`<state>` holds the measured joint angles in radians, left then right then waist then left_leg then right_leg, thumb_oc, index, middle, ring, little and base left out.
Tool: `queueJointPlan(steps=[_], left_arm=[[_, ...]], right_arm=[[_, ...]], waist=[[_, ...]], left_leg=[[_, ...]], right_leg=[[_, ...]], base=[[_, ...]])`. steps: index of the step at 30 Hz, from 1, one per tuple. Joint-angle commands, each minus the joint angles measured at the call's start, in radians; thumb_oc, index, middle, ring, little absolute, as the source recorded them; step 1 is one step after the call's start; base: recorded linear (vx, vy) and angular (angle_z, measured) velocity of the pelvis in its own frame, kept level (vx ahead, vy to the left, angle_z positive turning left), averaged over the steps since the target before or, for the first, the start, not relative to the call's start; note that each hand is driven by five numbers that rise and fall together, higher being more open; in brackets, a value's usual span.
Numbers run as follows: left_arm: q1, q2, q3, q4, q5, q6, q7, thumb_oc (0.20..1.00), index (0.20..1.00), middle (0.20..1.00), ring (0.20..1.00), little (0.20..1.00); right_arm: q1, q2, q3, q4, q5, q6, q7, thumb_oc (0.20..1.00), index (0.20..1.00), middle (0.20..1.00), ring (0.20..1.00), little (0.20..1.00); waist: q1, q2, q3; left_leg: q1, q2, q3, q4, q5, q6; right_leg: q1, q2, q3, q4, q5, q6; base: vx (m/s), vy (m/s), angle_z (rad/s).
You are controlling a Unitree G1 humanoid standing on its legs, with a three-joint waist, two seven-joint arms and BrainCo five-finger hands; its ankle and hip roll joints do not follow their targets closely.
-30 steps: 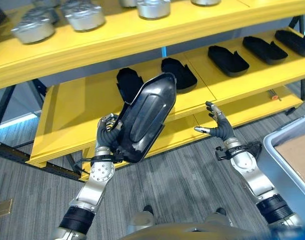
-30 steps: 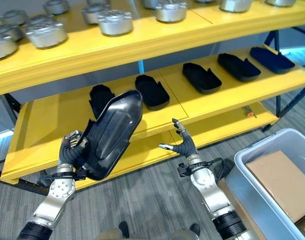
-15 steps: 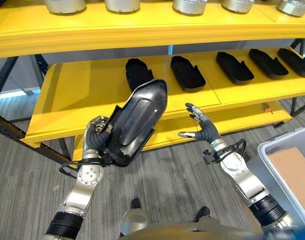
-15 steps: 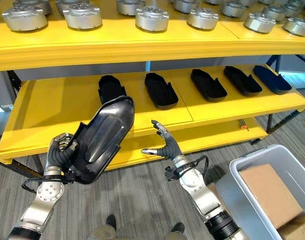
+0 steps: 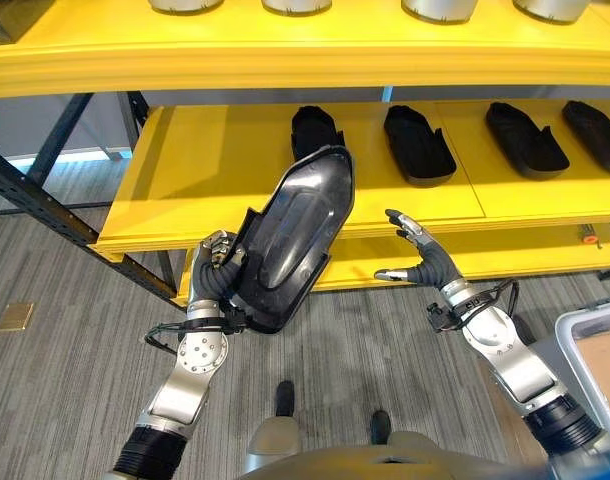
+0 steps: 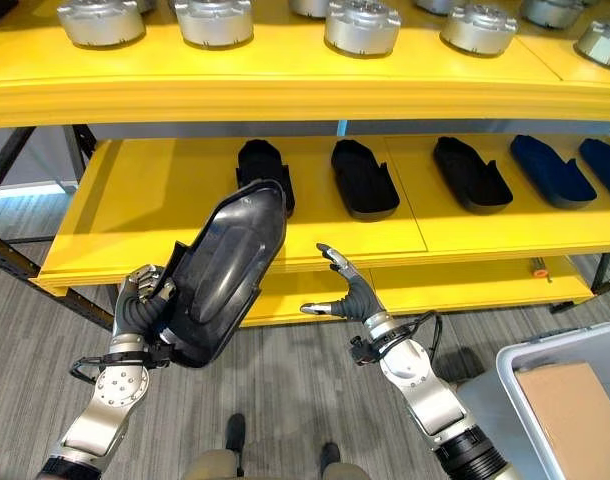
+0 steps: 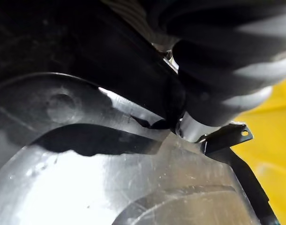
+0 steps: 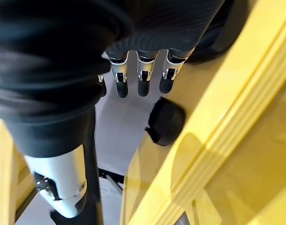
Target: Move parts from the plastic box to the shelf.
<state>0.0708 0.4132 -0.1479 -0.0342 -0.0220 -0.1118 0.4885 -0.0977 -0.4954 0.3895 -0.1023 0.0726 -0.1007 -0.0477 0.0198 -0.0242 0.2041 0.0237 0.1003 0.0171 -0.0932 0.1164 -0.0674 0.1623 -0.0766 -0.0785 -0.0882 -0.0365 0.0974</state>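
My left hand (image 5: 213, 282) is shut on the lower edge of a large dark glossy shell part (image 5: 297, 238), holding it tilted up in front of the yellow middle shelf (image 5: 200, 165). The part's shiny inner face (image 7: 86, 187) lies right past the hand in the left wrist view. My right hand (image 6: 351, 296) hovers open beside the part with nothing in it, its straight fingers (image 8: 140, 77) close to the shelf's front edge (image 8: 218, 117). The grey plastic box (image 6: 511, 386) stands on the floor at the lower right.
Several black shell parts (image 6: 363, 178) lie in a row on the middle shelf, with bare yellow surface to their left. Silver round parts (image 6: 363, 25) line the upper shelf. A cardboard sheet (image 6: 570, 405) lies in the box. Dark shelf legs (image 5: 45, 200) slant at the left.
The whole picture has shifted, so the camera has moved. My left hand keeps its hold on the shell part and my right hand stays open beside it.
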Motion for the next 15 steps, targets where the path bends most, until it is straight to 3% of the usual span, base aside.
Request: queueJointPlan(steps=[1,4,5,7,9,11,12,13,15], left_arm=[[-0.081,0.018,0.056,-0.046,-0.031,-0.036,0.055,0.200,0.200,0.200,0.200,0.200],[-0.097,0.014,0.046,-0.034,-0.037,-0.043,0.072,0.200,0.200,0.200,0.200,0.200],[-0.110,0.010,0.036,-0.031,-0.048,-0.040,0.083,0.200,0.200,0.200,0.200,0.200],[-0.125,0.000,0.030,-0.018,-0.054,-0.031,0.087,0.200,0.200,0.200,0.200,0.200],[-0.123,-0.013,0.030,-0.005,-0.050,-0.036,0.088,0.200,0.200,0.200,0.200,0.200],[-0.109,-0.011,0.036,-0.008,-0.059,-0.042,0.082,0.200,0.200,0.200,0.200,0.200],[-0.094,-0.009,0.045,-0.011,-0.067,-0.054,0.075,0.200,0.200,0.200,0.200,0.200],[-0.085,-0.011,0.049,-0.011,-0.072,-0.064,0.074,0.200,0.200,0.200,0.200,0.200],[-0.085,-0.011,0.050,0.002,-0.090,-0.082,0.077,0.200,0.200,0.200,0.200,0.200]], right_arm=[[-0.065,-0.019,0.009,-0.074,-0.012,-0.055,0.003,1.000,1.000,1.000,1.000,1.000],[-0.070,-0.026,0.006,-0.060,-0.017,-0.071,0.006,1.000,1.000,1.000,1.000,1.000],[-0.067,-0.031,0.000,-0.053,-0.036,-0.087,0.004,1.000,1.000,1.000,1.000,1.000],[-0.072,-0.031,-0.003,-0.030,-0.042,-0.097,-0.003,1.000,1.000,1.000,1.000,1.000],[-0.074,-0.033,-0.011,-0.025,-0.017,-0.094,0.014,1.000,1.000,1.000,1.000,1.000],[-0.065,-0.041,-0.026,-0.038,-0.016,-0.091,0.029,1.000,1.000,1.000,1.000,1.000],[-0.058,-0.049,-0.036,-0.051,-0.011,-0.088,0.039,1.000,1.000,1.000,1.000,1.000],[-0.053,-0.058,-0.041,-0.059,0.005,-0.083,0.046,1.000,1.000,1.000,1.000,1.000],[-0.050,-0.072,-0.049,-0.056,0.025,-0.095,0.051,1.000,1.000,1.000,1.000,1.000]], waist=[[0.016,-0.031,-0.016],[0.004,-0.038,-0.008],[0.003,-0.041,0.006],[-0.003,-0.038,0.024],[-0.019,-0.027,0.018],[-0.028,-0.012,0.011],[-0.033,-0.006,0.012],[-0.037,-0.002,0.014],[-0.050,0.006,0.013]], left_leg=[[0.051,-0.078,0.104,0.147,-0.195,0.056],[0.018,-0.083,0.171,0.285,-0.241,0.062],[-0.050,-0.063,0.180,0.433,-0.202,0.037],[-0.123,0.007,0.166,0.524,-0.129,-0.003],[-0.082,0.078,0.174,0.403,-0.102,-0.009],[-0.053,0.149,0.160,0.266,-0.011,-0.032],[-0.043,0.203,0.138,0.199,0.065,-0.052],[-0.037,0.224,0.119,0.159,0.095,-0.061],[-0.007,0.228,0.134,0.100,0.057,-0.062]], right_leg=[[-0.089,-0.012,-0.103,0.129,0.014,0.007],[-0.092,-0.025,-0.134,0.159,-0.004,-0.009],[-0.087,-0.025,-0.144,0.171,-0.017,-0.028],[-0.080,-0.013,-0.141,0.188,-0.033,-0.043],[-0.082,-0.010,-0.146,0.209,-0.052,-0.040],[-0.087,-0.010,-0.144,0.222,-0.068,-0.040],[-0.092,-0.020,-0.136,0.234,-0.078,-0.040],[-0.098,-0.029,-0.131,0.251,-0.088,-0.040],[-0.112,-0.053,-0.131,0.282,-0.101,-0.028]], base=[[0.02,-0.126,0.06],[-0.01,-0.100,0.20],[-0.06,-0.101,0.49],[-0.01,-0.032,0.17],[0.10,0.205,0.21],[0.13,0.350,0.20],[0.10,0.398,0.05],[0.10,0.448,0.17],[0.06,0.376,-0.09]])
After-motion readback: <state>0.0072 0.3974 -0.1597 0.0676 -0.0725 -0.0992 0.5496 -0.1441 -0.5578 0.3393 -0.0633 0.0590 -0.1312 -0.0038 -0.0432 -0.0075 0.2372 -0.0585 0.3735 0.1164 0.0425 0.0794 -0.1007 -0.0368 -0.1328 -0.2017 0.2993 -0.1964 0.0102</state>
